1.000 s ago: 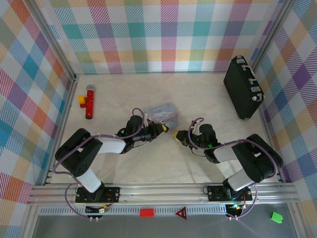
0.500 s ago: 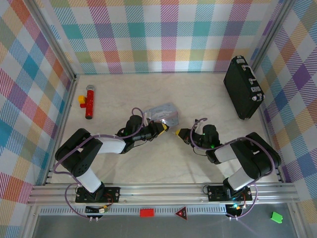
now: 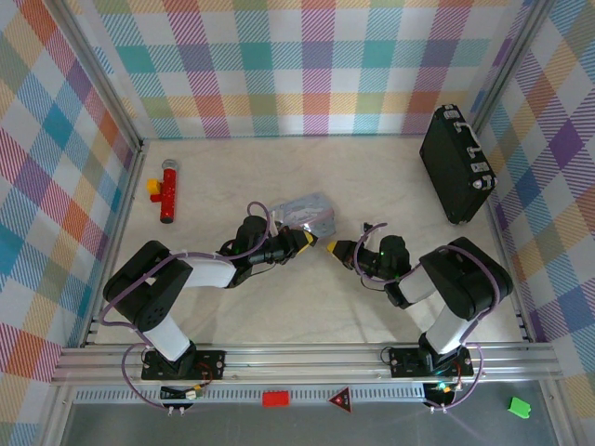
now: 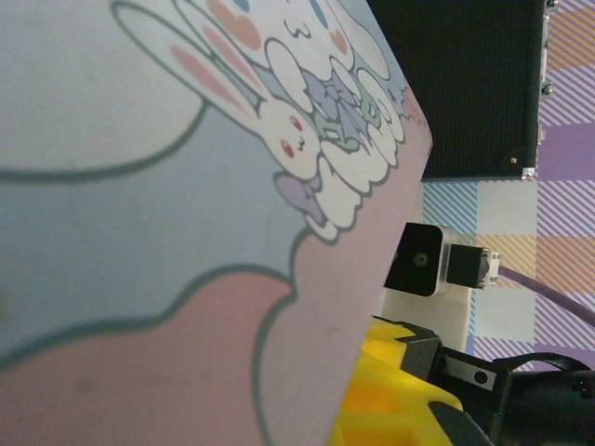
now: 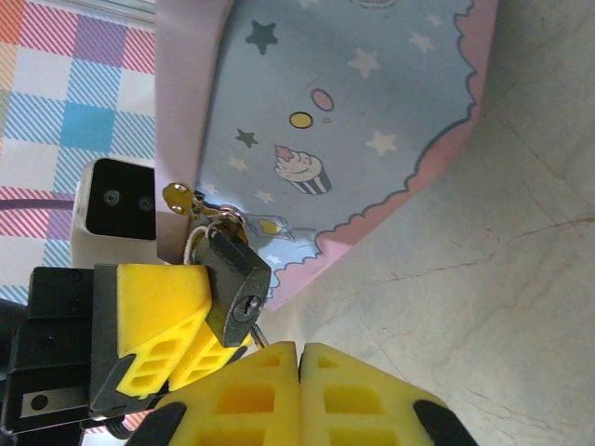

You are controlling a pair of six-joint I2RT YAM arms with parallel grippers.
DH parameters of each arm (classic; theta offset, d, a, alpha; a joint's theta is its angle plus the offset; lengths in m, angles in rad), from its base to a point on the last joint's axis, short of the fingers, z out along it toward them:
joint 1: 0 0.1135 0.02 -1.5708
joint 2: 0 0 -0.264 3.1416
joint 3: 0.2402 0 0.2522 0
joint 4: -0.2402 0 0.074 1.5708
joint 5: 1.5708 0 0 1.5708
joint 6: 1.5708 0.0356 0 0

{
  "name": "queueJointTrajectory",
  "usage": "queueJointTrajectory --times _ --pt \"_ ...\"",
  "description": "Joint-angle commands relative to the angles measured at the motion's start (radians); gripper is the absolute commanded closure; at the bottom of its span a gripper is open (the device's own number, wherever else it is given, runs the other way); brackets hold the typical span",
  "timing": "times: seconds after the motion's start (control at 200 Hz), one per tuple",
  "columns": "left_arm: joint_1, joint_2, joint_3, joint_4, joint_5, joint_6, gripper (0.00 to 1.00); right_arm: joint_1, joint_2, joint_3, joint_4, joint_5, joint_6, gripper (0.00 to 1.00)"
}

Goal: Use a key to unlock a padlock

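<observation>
Plaid walls box in a pale marbled surface (image 3: 307, 177), and the action is all mid-floor, just in front of the pastel pouch (image 3: 307, 210). The left arm hasn't budged over the last second: its fingers (image 5: 153, 321) are pinching the little dark padlock (image 5: 237, 283) right against the pouch's edge, keyhole end turned toward the other arm. The mover is the right arm. Its elbow has swung inward and the wrist has re-angled, so its fingers (image 5: 344, 381) now point more squarely at the lock, just short of it and not touching. Those fingers are pressed together, and I see a thin metal key jutting from them toward the lock. A brass key (image 5: 177, 197) hangs up by the lock's loop, near the pouch. My read is that this is only lining up. No key is in the keyhole, so the unlocking itself hasn't begun.
</observation>
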Motion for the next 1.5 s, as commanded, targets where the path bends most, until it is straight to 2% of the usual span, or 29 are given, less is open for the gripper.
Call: queueJointTrajectory --times 0.0,0.52,1.495 --pt "0.002 -0.034 0.016 0.078 0.031 -0.027 1.00 -0.007 0.022 -0.004 0.084 -0.015 -0.010 1.00" --pt "0.002 -0.039 0.009 0.090 0.029 -0.037 1.00 -0.007 0.074 0.006 0.145 -0.004 0.004 1.00" --pt "0.002 -0.032 0.001 0.103 0.027 -0.044 1.00 -0.006 -0.004 -0.004 0.097 0.031 -0.008 1.00"
